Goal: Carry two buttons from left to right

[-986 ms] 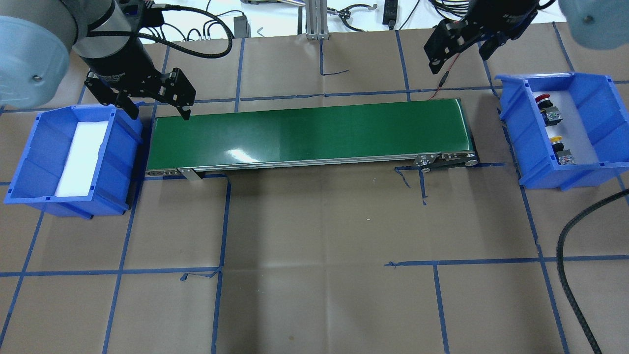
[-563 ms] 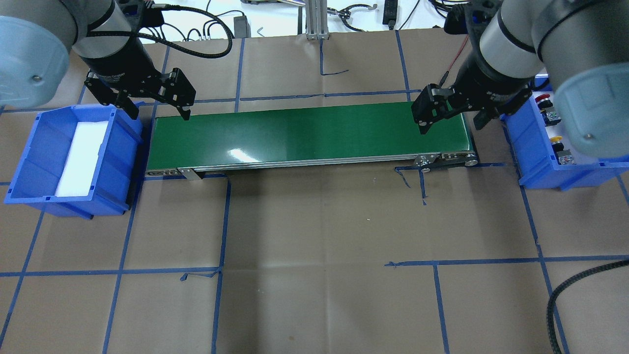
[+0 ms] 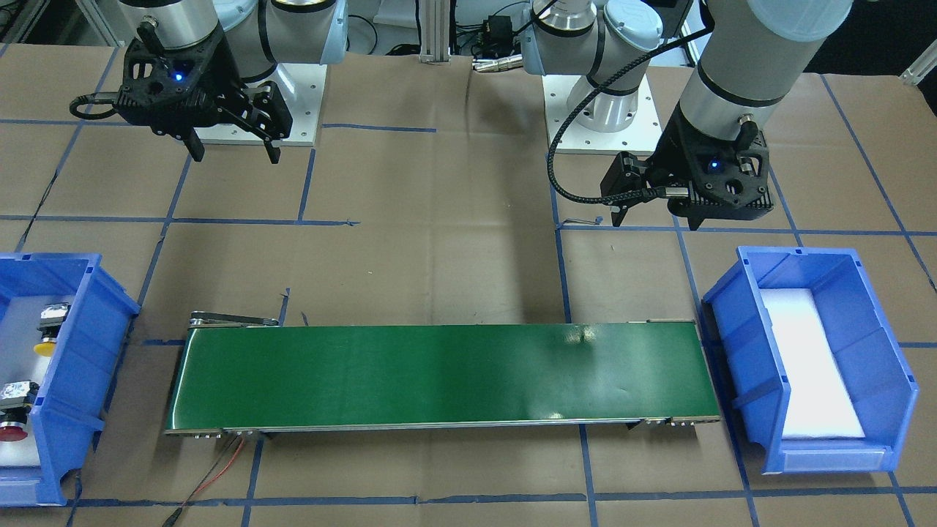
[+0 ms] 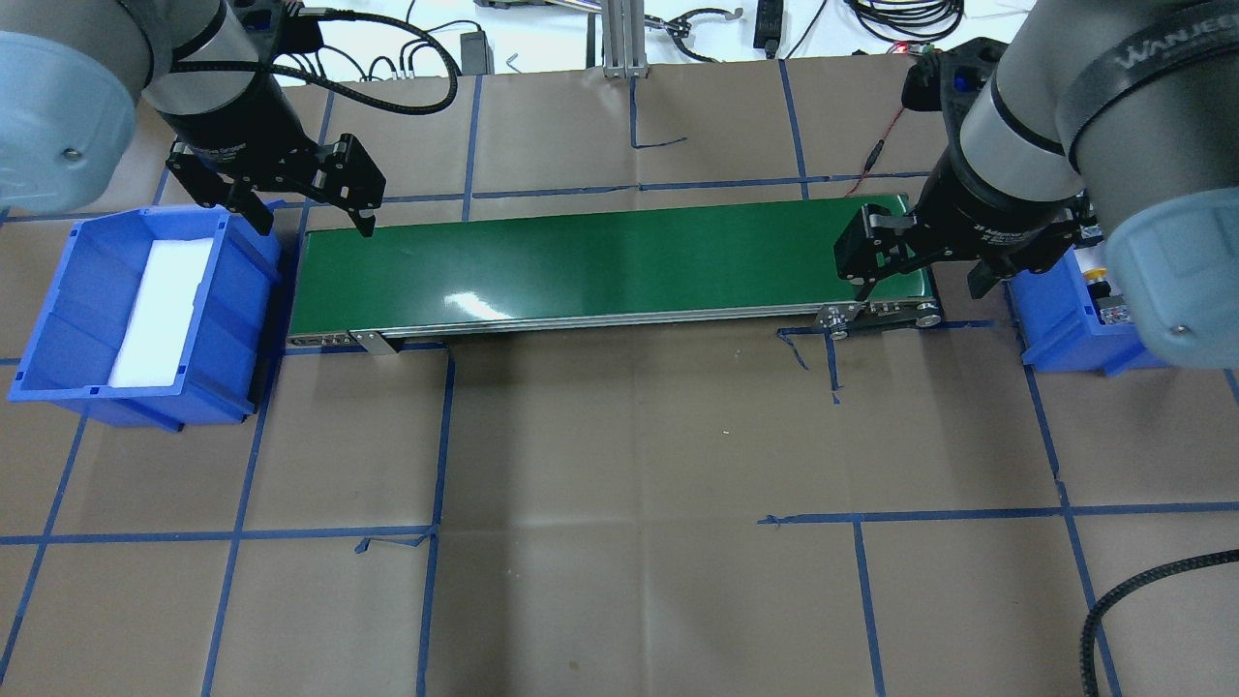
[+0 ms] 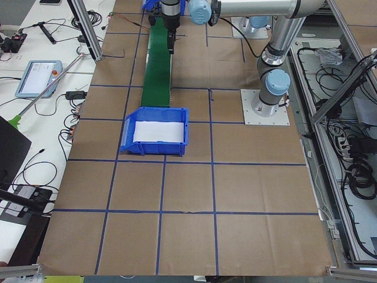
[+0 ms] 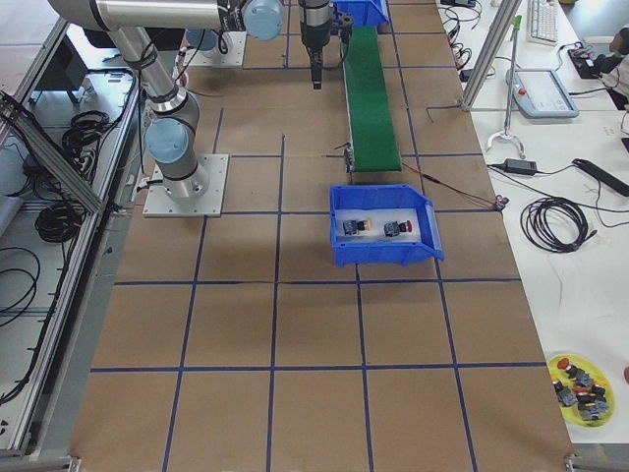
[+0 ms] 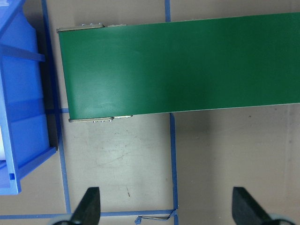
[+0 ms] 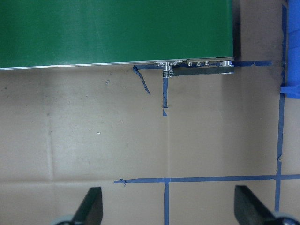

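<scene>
Both buttons lie in the blue right bin (image 3: 82, 291): the yellow-capped button (image 3: 45, 344) and the red-capped button (image 3: 12, 430), each on a grey-black body. From the right side they show as yellow button (image 6: 356, 227) and red button (image 6: 396, 228). In the overhead view my right arm covers most of that bin; only the yellow button (image 4: 1098, 277) peeks out. My right gripper (image 4: 918, 288) hangs open and empty over the conveyor's right end, beside the bin. At the conveyor's left end my left gripper (image 4: 315, 225) is open and empty too.
A green conveyor belt (image 4: 600, 261) runs between the bins. The blue left bin (image 4: 58, 319) holds only a white foam pad (image 4: 160, 310). Cables and an aluminium post (image 4: 619, 39) sit at the table's far edge. A black hose (image 4: 1099, 620) trails at the near right.
My right arm has swung from the far right corner down over the conveyor's right end and now hides most of the right bin. The left arm has not moved.
</scene>
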